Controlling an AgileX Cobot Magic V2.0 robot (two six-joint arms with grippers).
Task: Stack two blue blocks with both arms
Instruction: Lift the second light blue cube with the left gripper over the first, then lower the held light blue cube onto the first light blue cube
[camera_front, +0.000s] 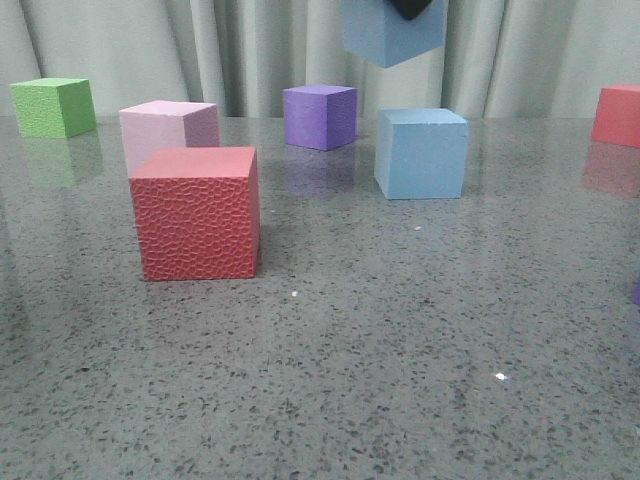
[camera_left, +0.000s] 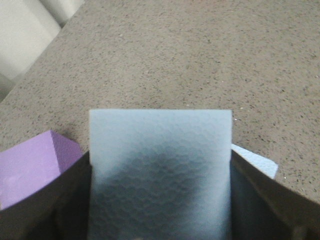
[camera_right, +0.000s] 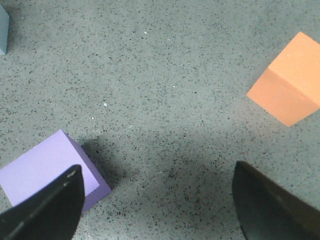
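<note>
One light blue block (camera_front: 393, 30) hangs in the air at the top of the front view, with a dark bit of my left gripper (camera_front: 410, 8) on top of it. It sits above and slightly left of the second blue block (camera_front: 421, 152), which rests on the table. In the left wrist view my left gripper (camera_left: 160, 200) is shut on the held blue block (camera_left: 160, 150); a corner of the second blue block (camera_left: 256, 161) shows below it. My right gripper (camera_right: 157, 200) is open and empty over bare table. It does not show in the front view.
On the grey speckled table stand a red cube (camera_front: 197, 212), a pink cube (camera_front: 168, 128), a green cube (camera_front: 54, 106), a purple cube (camera_front: 320, 116) and another red cube (camera_front: 618, 115). The right wrist view shows a purple cube (camera_right: 50, 172) and an orange cube (camera_right: 287, 80).
</note>
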